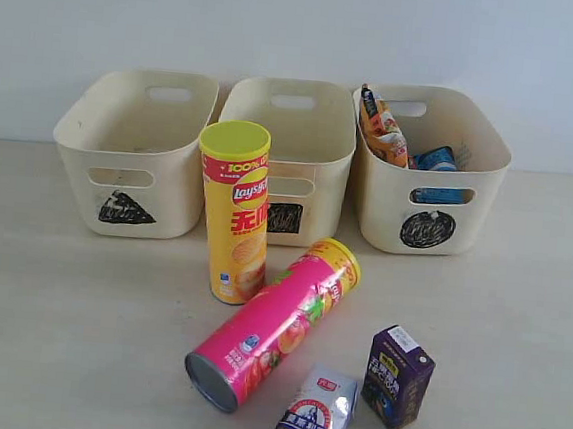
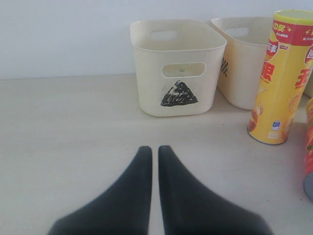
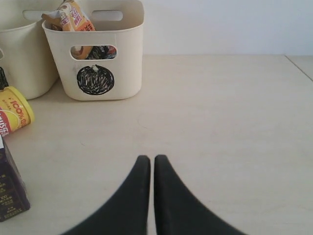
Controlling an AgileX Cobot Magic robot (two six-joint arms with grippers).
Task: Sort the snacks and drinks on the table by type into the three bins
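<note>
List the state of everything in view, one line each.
Yellow cardboard chip tube: upright, lid on.
Pink chip tube with tomato art: lying on its side.
Dark purple rectangular carton: standing upright.
White-and-blue carton: lying flat.
Triangle-marked cream plastic bin: nothing visible inside.
Square-marked cream bin: nothing visible inside.
Circle-marked cream bin: holds orange foil packet and blue foil packet.
Left tool: shut, empty.
Right tool: shut, empty.

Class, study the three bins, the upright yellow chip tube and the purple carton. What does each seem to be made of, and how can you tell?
Three bins: likely moulded plastic, matte cream; smooth rounded walls, cut-out handles.
Yellow chip tube: probably cardboard under a glossy printed wrap, with a plastic-looking lid.
Purple carton: seemingly coated paperboard; sharp folded edges, slight sheen.
</note>
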